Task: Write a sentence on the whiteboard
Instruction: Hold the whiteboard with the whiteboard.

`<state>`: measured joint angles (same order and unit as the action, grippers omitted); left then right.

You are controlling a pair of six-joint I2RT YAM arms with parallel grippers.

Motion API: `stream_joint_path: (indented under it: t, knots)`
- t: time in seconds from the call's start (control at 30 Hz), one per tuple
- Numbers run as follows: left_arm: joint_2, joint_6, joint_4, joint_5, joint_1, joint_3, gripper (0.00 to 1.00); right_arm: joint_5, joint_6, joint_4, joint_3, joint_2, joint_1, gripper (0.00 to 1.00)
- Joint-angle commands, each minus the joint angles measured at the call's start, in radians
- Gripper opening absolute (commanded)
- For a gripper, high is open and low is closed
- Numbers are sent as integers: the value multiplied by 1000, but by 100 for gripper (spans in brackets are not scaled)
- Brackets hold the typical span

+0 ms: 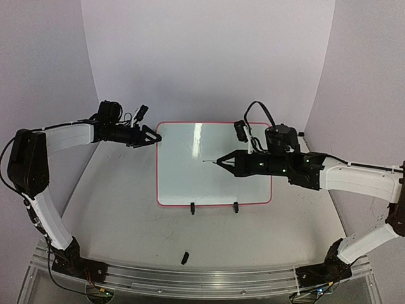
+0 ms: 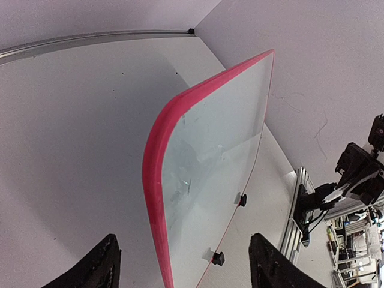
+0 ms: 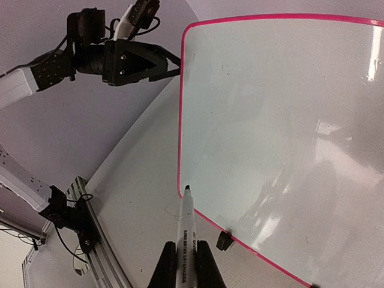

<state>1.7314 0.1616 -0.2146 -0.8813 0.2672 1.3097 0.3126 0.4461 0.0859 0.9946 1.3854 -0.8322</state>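
Pinching a slim black marker (image 3: 186, 231) in the right gripper (image 1: 223, 163), jaws drawn narrow around the barrel, nib pointed forward at the whiteboard (image 1: 215, 183), ready for a first stroke. Standing upright on the table (image 1: 120, 209) between the two arms, glossy face toward the arms, red-pink frame all round, two black clip feet (image 1: 192, 208) on the bottom edge. Showing no sentence yet, only glare streaks; judged barely begun. Hard to tell nib contact: from above, in front of the middle-left of the face; from the wrist, close to the lower-left frame; so probably held back a little. Straddling the upper-left corner with the left gripper (image 1: 154, 135), jaws wide, red frame between the fingers (image 2: 96, 267) with gaps on both sides, nothing clamped; probably there to pin the board against sliding under pen pressure. Leaving plenty of bare white to the right and toward the bottom edge for two lines of words. Worth minding the frame, the left gripper at its corner, and a small black cap-like piece (image 1: 185, 258) loose near the aluminium rail (image 1: 202, 280), well apart from the board.
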Motion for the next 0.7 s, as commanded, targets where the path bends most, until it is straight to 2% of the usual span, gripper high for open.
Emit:
stream_joint_path:
  t: [0.0,0.23,0.67]
  knots:
    - [24,-50,46,-64,-3,60,57,14,-1,70,47,25,-6,0]
    - [43,-120,32,-104,-2,45,32,32,6,106,62,58,-8,0]
    - [-20,-216,89,-137,-3,-96,3,2,-9,118,86,81,-44,0]
